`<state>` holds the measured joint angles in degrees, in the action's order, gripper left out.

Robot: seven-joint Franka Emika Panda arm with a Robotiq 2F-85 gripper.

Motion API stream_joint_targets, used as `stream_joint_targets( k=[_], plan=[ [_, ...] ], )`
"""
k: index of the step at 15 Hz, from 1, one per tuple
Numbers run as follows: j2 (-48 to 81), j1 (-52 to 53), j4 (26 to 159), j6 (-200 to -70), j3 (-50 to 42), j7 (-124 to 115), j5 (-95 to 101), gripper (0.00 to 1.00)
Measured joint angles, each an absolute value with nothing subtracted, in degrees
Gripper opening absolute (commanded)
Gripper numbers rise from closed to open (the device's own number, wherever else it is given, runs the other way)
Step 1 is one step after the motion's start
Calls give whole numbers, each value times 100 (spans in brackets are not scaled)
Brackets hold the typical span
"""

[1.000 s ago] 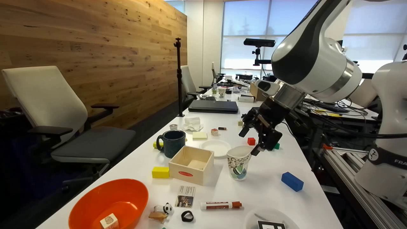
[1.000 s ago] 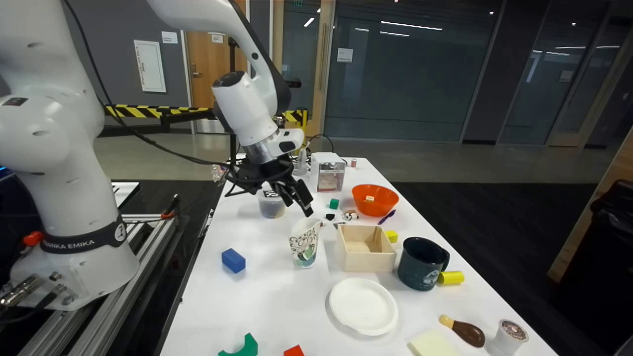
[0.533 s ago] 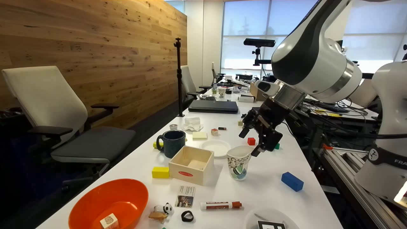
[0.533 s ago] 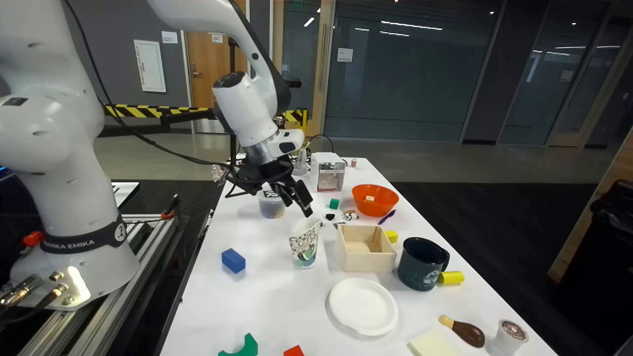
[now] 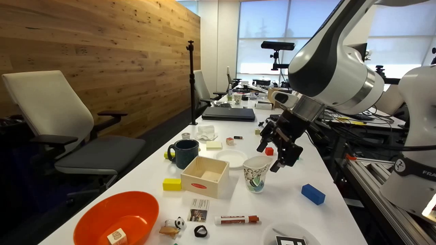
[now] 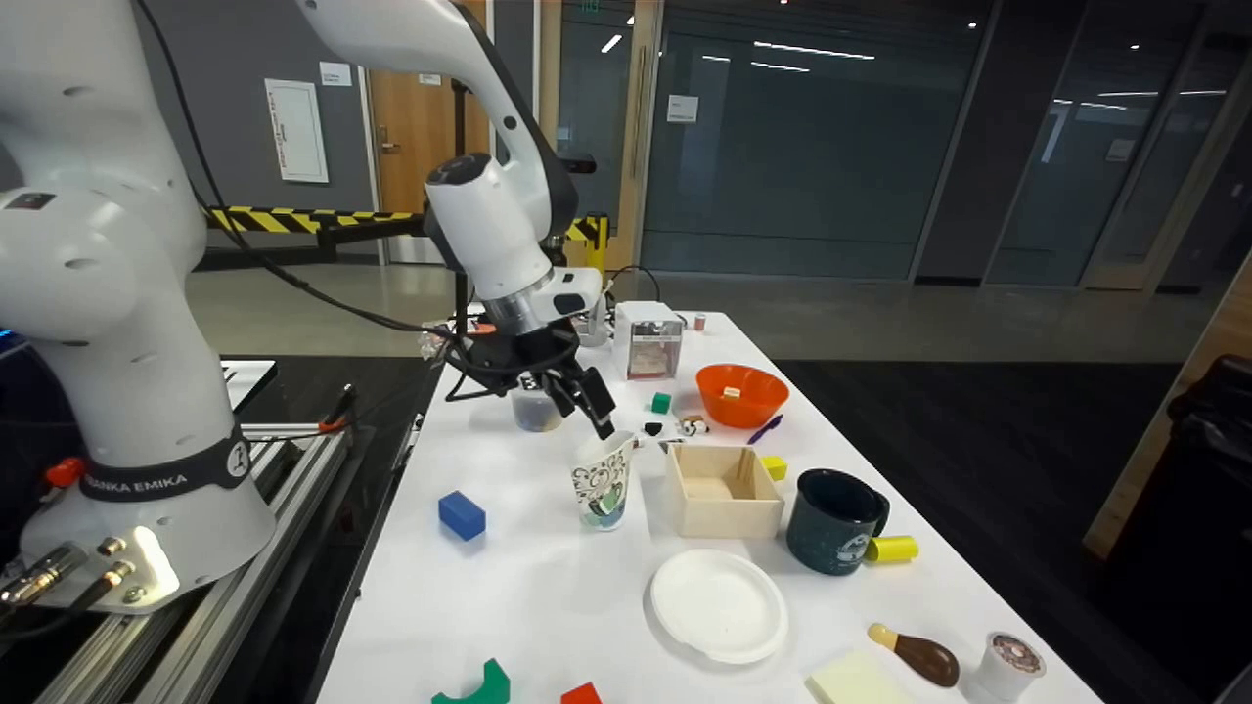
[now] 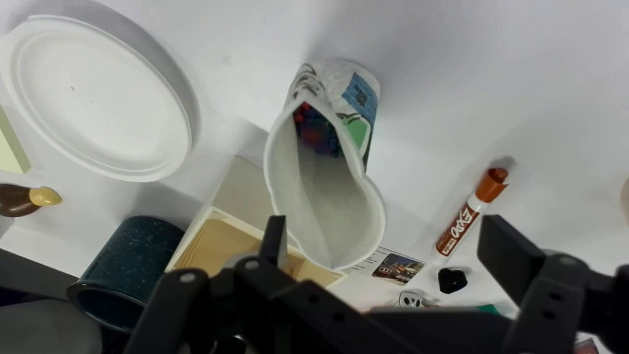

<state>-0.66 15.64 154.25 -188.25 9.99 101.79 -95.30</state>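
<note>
My gripper [image 5: 268,158] is open with nothing between its fingers. In the wrist view its fingertips [image 7: 385,241] stand wide apart. It points down at a slant, nearest to a white paper cup [image 5: 256,177] with a printed pattern. The cup stands upright on the table and its rim is squeezed out of round. In the wrist view the cup's mouth [image 7: 339,216] lies beside the left finger, and something dark blue and red shows deep inside. In the other exterior picture the fingertips [image 6: 603,428] are just above the cup [image 6: 602,486]. I cannot tell whether they touch its rim.
Beside the cup stand an open wooden box [image 5: 204,178], a white plate [image 6: 719,606] and a dark mug [image 6: 836,523]. A blue block [image 5: 313,194], a marker [image 5: 236,220], an orange bowl [image 5: 119,217], a yellow block [image 5: 172,184] and a red cube [image 5: 269,151] lie around.
My gripper has come down slightly toward the table beside the cup over the last half second. Before that it held still. The cup and other objects have not moved.
</note>
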Motion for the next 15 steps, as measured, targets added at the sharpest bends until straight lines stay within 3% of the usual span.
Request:
stream_joint_targets(
  k=[1, 2, 11, 12, 15],
  plan=[
    [-25, 1565, 15416, -18820, 999, 10179, -9526, 92],
    [13, 1568, 15411, -18815, 999, 10179, -9523, 72],
    [169, 1561, 15262, -18809, 952, 10230, -9287, 8],
    [171, 1549, 15253, -18799, 922, 10260, -9255, 2],
    [184, 1492, 15251, -18692, 807, 10327, -9126, 0]
  ],
)
